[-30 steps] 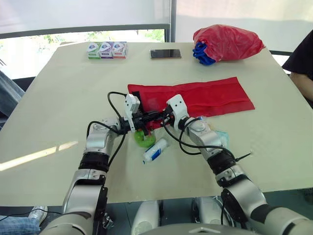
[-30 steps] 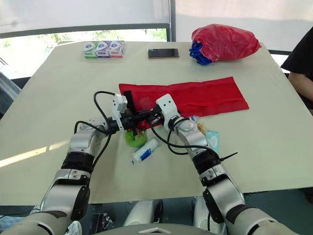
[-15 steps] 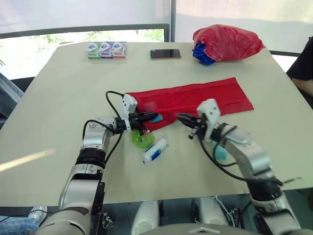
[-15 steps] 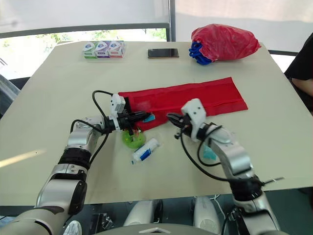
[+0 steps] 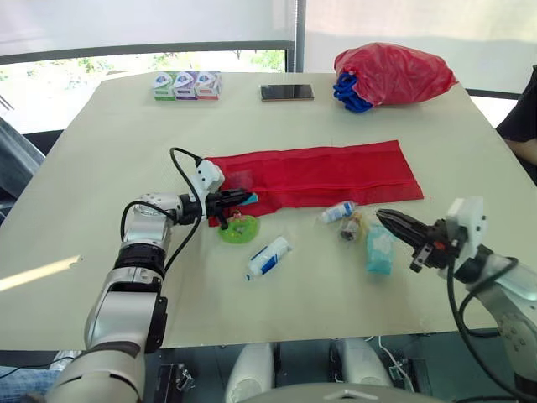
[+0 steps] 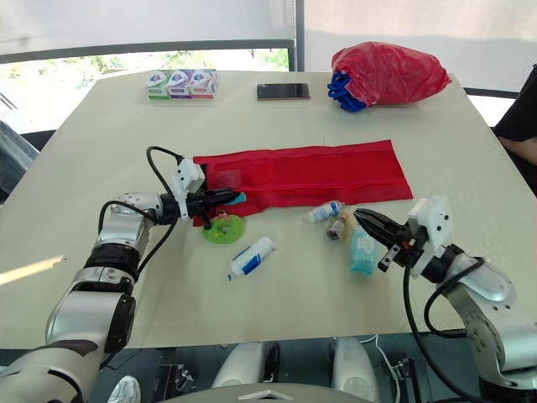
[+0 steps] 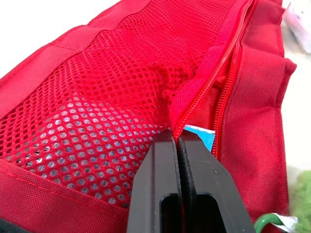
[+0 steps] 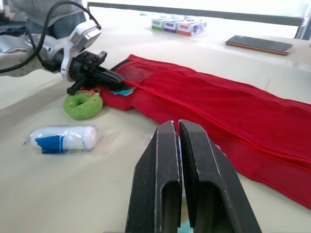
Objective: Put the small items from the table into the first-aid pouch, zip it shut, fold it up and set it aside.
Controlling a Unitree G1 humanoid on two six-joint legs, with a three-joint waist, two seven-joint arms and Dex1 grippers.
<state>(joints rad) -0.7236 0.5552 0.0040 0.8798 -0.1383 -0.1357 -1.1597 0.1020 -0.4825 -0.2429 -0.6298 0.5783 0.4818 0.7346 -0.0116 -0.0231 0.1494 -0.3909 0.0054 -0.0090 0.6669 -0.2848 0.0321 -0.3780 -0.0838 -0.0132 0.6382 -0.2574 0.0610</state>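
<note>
At pouch's left end, we see left hand pinching zipper edge of red first-aid pouch, which lies flat mid-tabletop. Blue packet peeks from opening, mostly hidden. Right hand, fingers pressed together, hovers just beside teal packet. Near pouch: green ring, bandage roll with blue label, small bottle, vial. We cannot read print on roll or on three boxes at far edge.
</note>
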